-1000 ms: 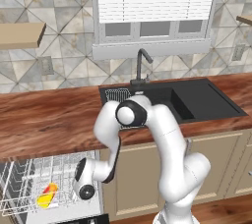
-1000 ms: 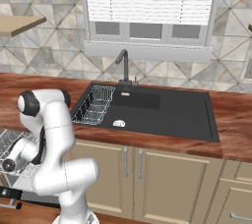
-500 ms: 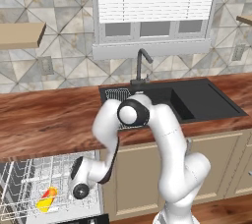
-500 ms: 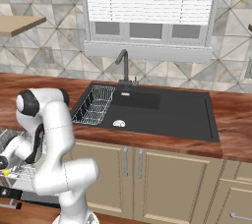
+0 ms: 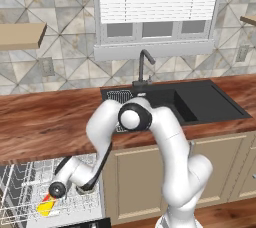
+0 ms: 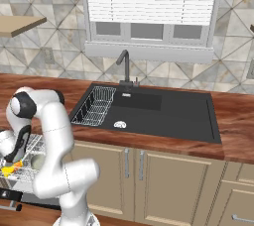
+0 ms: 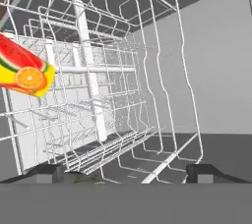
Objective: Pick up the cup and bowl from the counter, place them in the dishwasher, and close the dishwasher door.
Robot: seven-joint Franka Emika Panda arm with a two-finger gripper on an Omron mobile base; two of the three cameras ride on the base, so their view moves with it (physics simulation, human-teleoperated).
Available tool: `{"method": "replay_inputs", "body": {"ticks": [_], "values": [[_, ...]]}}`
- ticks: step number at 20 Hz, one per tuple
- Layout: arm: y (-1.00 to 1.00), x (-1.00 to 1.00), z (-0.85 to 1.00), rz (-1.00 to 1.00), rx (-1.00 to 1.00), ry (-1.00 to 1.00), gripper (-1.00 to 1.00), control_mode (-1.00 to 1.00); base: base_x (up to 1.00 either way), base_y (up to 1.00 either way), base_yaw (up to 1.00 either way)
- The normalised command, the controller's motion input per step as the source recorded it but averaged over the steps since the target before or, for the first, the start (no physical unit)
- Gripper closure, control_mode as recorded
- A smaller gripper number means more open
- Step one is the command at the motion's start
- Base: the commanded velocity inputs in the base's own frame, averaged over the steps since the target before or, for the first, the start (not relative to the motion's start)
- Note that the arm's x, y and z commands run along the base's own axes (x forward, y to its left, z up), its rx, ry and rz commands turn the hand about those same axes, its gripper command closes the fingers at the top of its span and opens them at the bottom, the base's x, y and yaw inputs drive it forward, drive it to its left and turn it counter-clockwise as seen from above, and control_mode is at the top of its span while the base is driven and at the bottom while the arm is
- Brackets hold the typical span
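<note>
The arm reaches down from the counter [image 5: 45, 122] into the open dishwasher [image 5: 20, 192], whose white wire rack is pulled out below the counter's front edge. The gripper [image 5: 56, 190] hangs low over the rack, near its middle in the left base view. In the hand view the two dark fingertips [image 7: 47, 173] stand wide apart at the bottom, with bare rack wires between them and nothing held.

The cup [image 5: 47, 204] lies on its side in the rack, just beside and below the gripper, its yellow body and red-orange patch showing; in the hand view the cup [image 7: 24, 73] sits at the left edge, apart from the fingers. A pale rounded shape in the rack in the right base view, behind the arm, may be the bowl [image 6: 37, 160], though it is too small to be sure.

The black sink [image 6: 149, 111] is set in the counter to the right.
</note>
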Motion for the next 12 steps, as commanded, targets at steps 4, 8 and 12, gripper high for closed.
{"method": "replay_inputs", "body": {"ticks": [4, 8, 12], "values": [[0.29, -0.09, 0.37, -0.02, -0.21, 0.00, -1.00, -1.00, 0.00, 0.00, 0.00], [0.22, -0.21, 0.25, 0.00, -0.16, 0.00, -1.00, -1.00, 0.00, 0.00, 0.00], [0.10, -0.37, 0.04, 0.00, -0.06, -0.02, -1.00, -1.00, 0.00, 0.00, 0.00]]}}
